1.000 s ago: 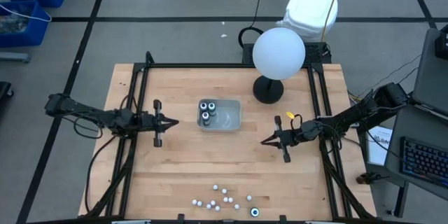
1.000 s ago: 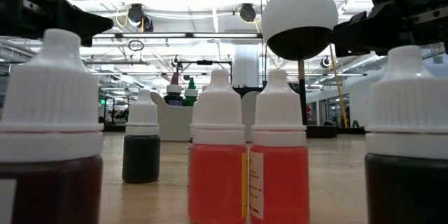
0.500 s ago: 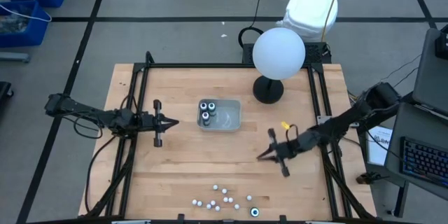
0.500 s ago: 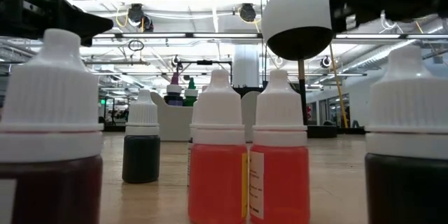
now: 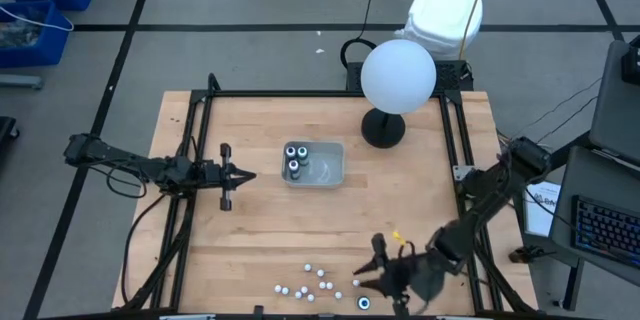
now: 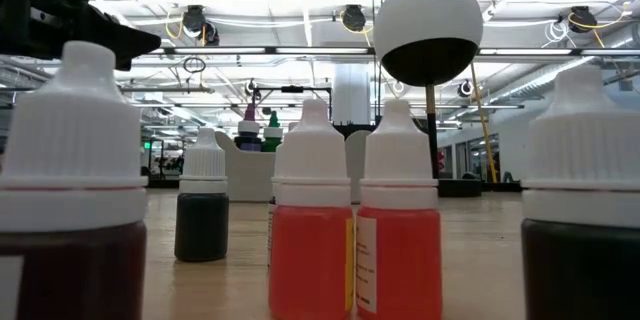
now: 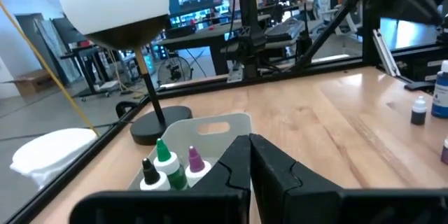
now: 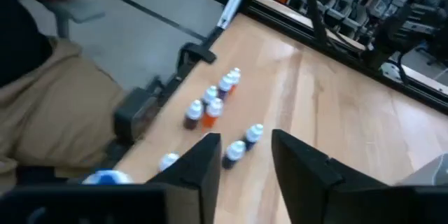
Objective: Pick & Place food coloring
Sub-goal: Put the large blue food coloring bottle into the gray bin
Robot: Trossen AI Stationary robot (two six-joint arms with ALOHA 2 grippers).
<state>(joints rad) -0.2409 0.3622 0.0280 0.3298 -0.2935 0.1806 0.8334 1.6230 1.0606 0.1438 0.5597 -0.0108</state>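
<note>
My right hand hangs high over the near edge of the worktop, fingers spread and holding nothing; the food coloring bottles stand upright just beside it, toward my left; my left hand, pressed together, waits well apart beside the grey tray.

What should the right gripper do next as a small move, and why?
Probably lower the right gripper onto the nearest white-capped bottle. Its jaws stand open with that bottle showing between them, in the cluster at the table's near edge. The grey tray holds only three bottles.
</note>
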